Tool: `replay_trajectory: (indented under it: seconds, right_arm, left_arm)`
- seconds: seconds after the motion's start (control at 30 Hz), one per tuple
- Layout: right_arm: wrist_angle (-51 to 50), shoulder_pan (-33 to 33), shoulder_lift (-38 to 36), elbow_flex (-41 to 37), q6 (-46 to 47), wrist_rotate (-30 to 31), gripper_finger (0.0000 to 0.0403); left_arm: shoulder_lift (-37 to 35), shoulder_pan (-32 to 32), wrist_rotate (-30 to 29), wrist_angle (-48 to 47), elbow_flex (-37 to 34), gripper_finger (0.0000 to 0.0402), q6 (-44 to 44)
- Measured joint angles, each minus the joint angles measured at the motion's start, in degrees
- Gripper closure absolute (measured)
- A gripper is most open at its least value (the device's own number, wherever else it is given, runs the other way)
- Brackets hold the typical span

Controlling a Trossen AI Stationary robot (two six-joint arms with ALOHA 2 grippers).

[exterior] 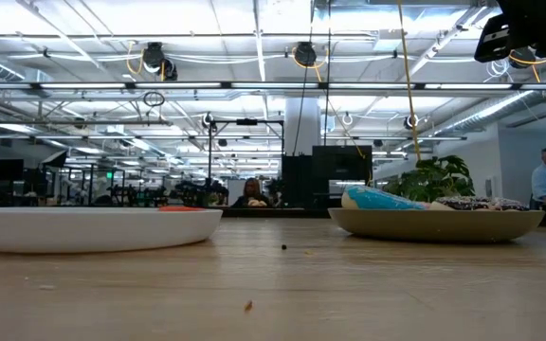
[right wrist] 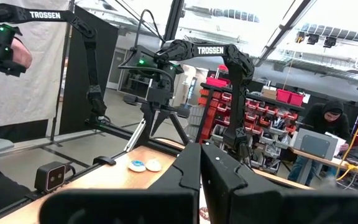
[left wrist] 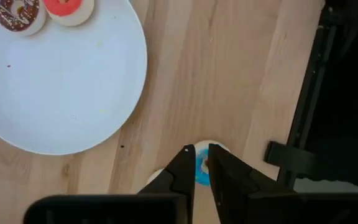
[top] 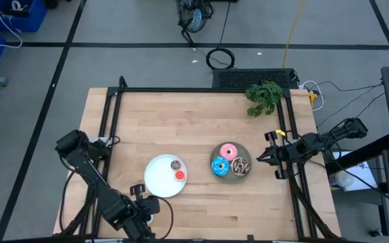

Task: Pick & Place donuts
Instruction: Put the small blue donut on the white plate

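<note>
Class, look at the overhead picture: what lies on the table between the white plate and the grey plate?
Nothing: in the high view only bare wood separates the white plate from the grey plate. The low view agrees, showing just a few crumbs there.

Light: bright, even overhead strips | Shadows: faint | Low view: tabletop foreground perhaps slightly blurred

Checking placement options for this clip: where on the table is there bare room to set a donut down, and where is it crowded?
Free: most of the round white plate, left of its two mini donuts, and the bare wooden tabletop behind both plates up to the green leafy plant. Crowded: the round grey plate is filled by three larger donuts; the left end effector occupies the front edge.
</note>
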Motion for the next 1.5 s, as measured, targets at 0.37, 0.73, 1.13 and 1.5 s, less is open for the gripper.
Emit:
replay_trajectory:
  seconds: [0.37,0.73,1.13,1.5]
  right_arm:
    - [0.0,0.0,0.0,0.0,0.0,-0.1,0.0403]
    - [-0.1,0.0,0.2,0.0,0.0,0.0,0.0403]
    - [-0.1,0.0,0.2,0.0,-0.5,0.0,0.0403]
    - [-0.1,0.0,0.2,0.0,-0.4,0.0,0.0403]
  left_arm:
    - [3.2,-0.1,-1.1,0.1,0.0,0.0282,-1.6]
    - [12.1,1.0,8.6,2.0,0.0,0.0201,5.2]
    - [14.1,1.0,11.3,-1.5,0.0,0.0165,6.4]
    - [14.1,0.7,10.2,-0.3,-0.4,0.0165,5.7]
